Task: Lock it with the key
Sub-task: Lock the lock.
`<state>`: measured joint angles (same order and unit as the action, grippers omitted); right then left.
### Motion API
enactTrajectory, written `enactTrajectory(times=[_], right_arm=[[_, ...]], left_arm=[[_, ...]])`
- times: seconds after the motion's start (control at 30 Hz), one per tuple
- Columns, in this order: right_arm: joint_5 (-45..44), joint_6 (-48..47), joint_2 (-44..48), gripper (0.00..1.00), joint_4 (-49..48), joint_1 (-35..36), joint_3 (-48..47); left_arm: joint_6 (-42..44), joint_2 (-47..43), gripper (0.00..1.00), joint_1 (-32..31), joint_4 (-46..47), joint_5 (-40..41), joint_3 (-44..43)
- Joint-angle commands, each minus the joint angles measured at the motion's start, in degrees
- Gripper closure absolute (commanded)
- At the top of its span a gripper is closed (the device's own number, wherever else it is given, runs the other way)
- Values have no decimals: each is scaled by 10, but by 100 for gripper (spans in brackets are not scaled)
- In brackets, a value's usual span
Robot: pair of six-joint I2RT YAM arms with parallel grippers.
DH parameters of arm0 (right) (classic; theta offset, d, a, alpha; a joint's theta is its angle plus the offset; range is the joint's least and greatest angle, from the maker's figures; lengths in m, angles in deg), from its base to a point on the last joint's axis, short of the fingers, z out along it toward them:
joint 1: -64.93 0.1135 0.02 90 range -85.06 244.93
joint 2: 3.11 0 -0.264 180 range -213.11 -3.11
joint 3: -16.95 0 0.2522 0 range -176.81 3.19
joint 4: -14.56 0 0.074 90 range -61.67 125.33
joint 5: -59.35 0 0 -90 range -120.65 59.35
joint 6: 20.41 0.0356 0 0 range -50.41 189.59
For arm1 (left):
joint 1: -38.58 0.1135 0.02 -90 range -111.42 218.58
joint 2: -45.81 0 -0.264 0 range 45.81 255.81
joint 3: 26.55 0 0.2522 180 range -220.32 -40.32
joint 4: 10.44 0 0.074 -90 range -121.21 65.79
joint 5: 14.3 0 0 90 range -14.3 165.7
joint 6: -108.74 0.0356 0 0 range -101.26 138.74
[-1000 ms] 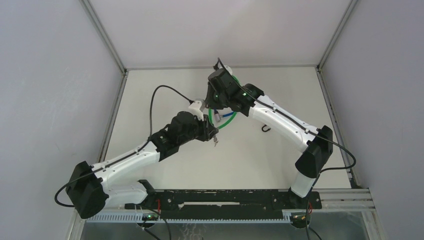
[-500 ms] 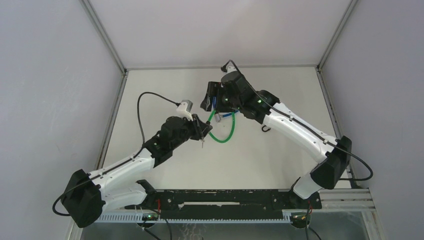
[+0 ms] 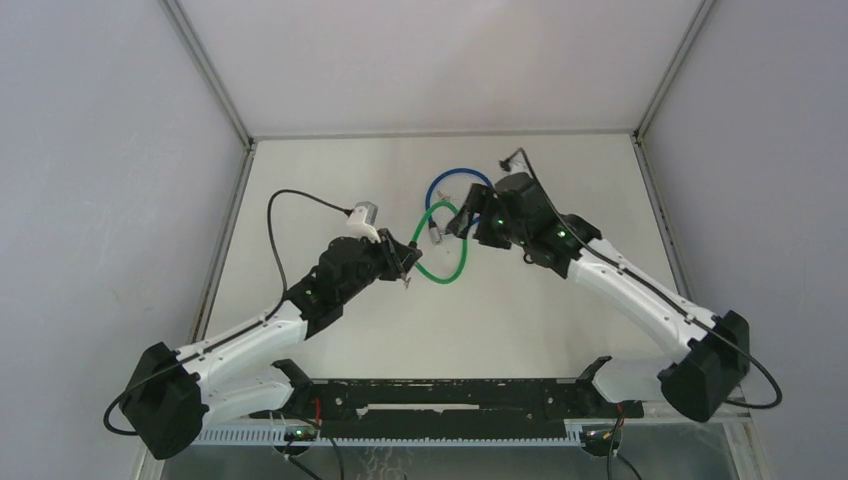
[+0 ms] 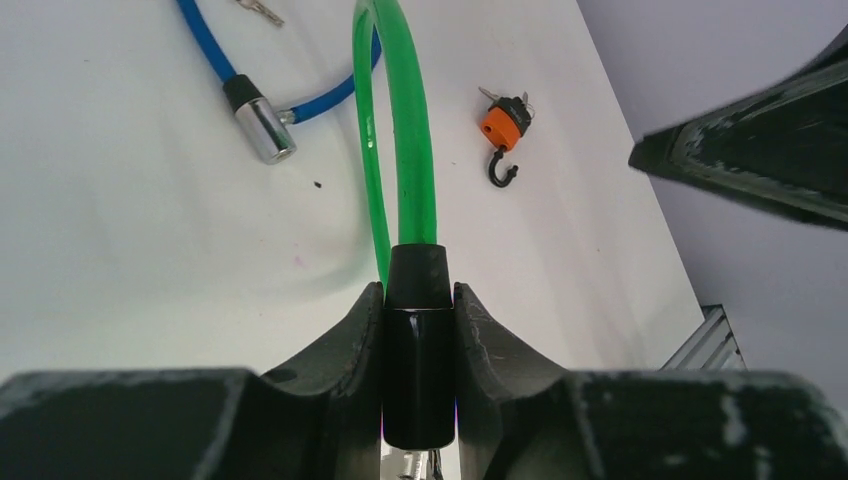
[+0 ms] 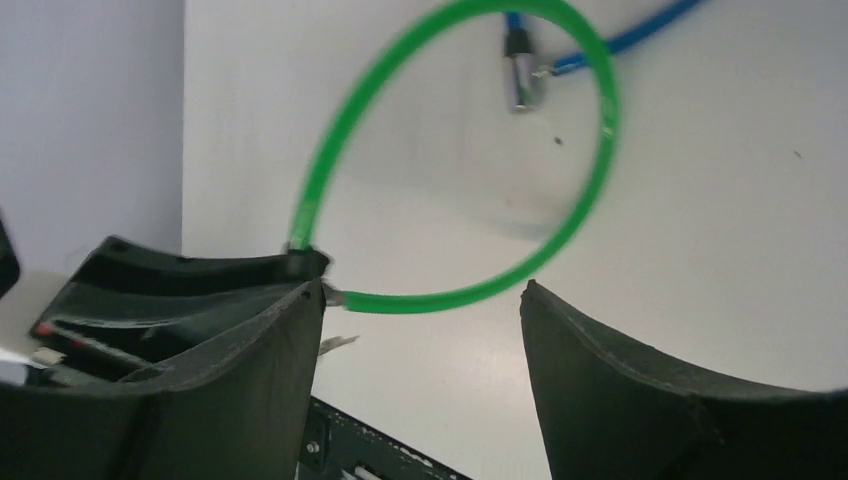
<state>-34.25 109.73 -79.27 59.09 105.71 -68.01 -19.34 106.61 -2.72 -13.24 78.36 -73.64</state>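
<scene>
Near the middle of the overhead frame, the left claw was clenched on the black barrel of the green cable lock, one finger pressed against each side. In the left wrist view the barrel's long axis ran straight up the frame along the claw's own line. The green cable left its top end and arched away over the white bench. A small metal piece hung at the barrel's lower end, at the bottom edge of the wrist frame. It was probably the key, though too little of it showed to be sure.

The right claw stood released and held nothing, just right of the loop in the overhead frame. Its wrist camera looked through the green ring between spread fingers. So the barrel lay to the left of the right claw, across the loop, and its keyed end seemed to face away from that claw. Turning the key would likely mean bringing the free claw round to that lower end while the left claw kept the barrel steady.

A blue cable lock lay above the green one, and a small orange-and-black padlock with keys in it rested apart at the upper right of the left wrist frame.
</scene>
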Motion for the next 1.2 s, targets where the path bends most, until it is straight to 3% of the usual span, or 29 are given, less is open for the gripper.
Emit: enactTrajectory(times=[0.0,0.17,0.3,0.5,0.63,0.73,1.07,1.17], right_arm=[[51,81,100,22,-102,-60,108],[119,160,193,23,-207,-143,249],[167,201,210,23,-272,-178,310],[225,215,157,22,-291,-190,315],[311,298,93,19,-458,-190,347],[329,328,49,19,-515,-190,351],[299,276,-7,18,-363,-190,303],[311,310,-18,18,-381,-174,311]], left_arm=[[-46,-62,100,11,104,47,33],[-73,-124,100,15,158,88,71],[-100,-182,100,16,231,131,125],[-189,-219,100,17,357,211,228],[-251,-183,100,17,462,230,277],[-286,-157,100,17,507,241,297],[-433,-46,100,16,530,337,322],[-468,-21,100,7,531,360,319]])
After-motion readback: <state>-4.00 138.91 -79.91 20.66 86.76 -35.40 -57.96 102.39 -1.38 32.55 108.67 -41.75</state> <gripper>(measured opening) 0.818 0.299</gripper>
